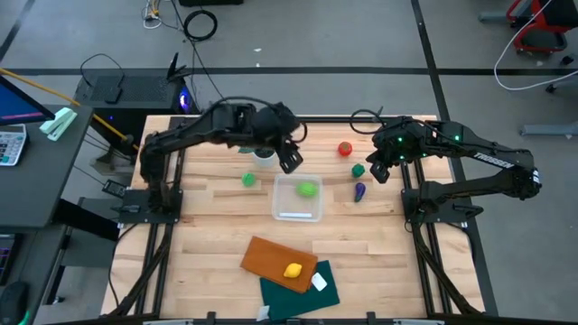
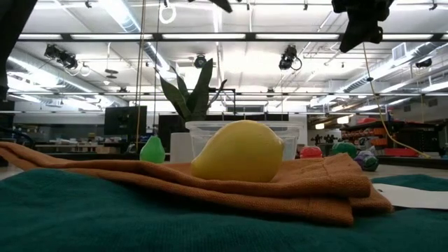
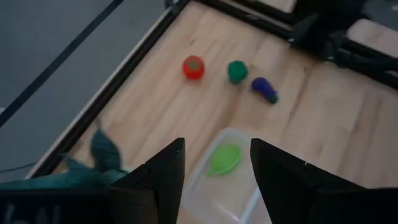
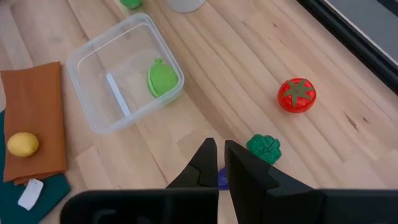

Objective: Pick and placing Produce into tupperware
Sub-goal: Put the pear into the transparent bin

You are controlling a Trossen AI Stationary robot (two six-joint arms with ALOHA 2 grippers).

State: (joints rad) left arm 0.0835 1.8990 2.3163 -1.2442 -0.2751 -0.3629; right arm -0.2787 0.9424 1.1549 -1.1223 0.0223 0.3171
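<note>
The clear tupperware tub (image 1: 297, 199) sits near the middle of the wooden table (image 1: 217, 235), and one light green toy fruit (image 1: 308, 189) already lies inside it, against the wall nearest the right arm. The left gripper (image 1: 291, 162) hangs high above the tub's far edge, its two dark fingers (image 3: 163, 171) parted and holding nothing — in its wrist view the green piece shows in the gap between them. The right gripper (image 1: 380, 171) hovers over the right side of the table with its fingers pressed together and empty, right over the dark green piece (image 1: 358, 170) and the purple one (image 1: 359, 190). The red tomato (image 1: 345, 149) lies a little farther back, apart from both. A second light green piece (image 1: 248, 180) rests on the bare wood left of the tub — and the yellow lemon (image 1: 293, 270) sits on the orange-brown cloth (image 1: 271, 257) at the near edge, which overlaps a dark green cloth (image 1: 307, 293).
</note>
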